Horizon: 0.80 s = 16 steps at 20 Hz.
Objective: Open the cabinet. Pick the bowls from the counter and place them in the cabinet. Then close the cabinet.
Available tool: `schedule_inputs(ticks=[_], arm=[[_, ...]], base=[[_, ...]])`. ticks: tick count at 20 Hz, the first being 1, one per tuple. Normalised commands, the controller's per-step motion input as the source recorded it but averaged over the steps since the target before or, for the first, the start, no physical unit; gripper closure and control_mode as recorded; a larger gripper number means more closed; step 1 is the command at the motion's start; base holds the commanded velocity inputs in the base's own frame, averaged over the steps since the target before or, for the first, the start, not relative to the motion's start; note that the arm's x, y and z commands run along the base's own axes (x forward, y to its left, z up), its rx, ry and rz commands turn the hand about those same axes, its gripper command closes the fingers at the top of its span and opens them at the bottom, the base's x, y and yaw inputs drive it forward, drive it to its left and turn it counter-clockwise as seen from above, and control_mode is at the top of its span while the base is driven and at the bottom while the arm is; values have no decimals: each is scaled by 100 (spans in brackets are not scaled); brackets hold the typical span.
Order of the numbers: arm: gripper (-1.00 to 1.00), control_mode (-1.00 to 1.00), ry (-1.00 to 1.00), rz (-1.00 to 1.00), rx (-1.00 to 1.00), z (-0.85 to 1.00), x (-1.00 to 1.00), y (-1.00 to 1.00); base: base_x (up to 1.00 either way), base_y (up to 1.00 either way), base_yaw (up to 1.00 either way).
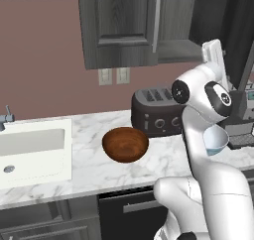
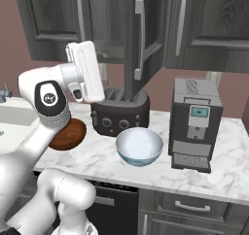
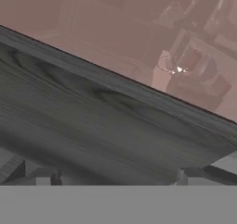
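The white arm (image 1: pixel 208 150) is rising from the base in a tall bend, its dark-capped elbow joints (image 2: pixel 51 100) standing high, and the forearm is reaching up and forward from there. The flat white hand (image 2: pixel 86 70) is sitting at the top of the reach, tilted a little (its long side is running almost upright in both base views). In the hand view the gripper (image 3: pixel 115 177) is showing two dark fingertips (image 3: pixel 196 174) standing wide apart, with nothing between them.
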Motion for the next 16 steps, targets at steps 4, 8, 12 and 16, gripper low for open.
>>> schedule_inputs(ticks=[4,8,12,16], arm=[[-100,-100,-14,0,0,-35,17,-23],[-100,-100,-15,-2,0,-26,19,-31],[-100,-100,-14,-3,0,-17,24,-29],[-100,-100,-15,-8,0,-1,28,-18]], base=[[0,0,0],[0,0,0],[0,0,0],[0,0,0]])
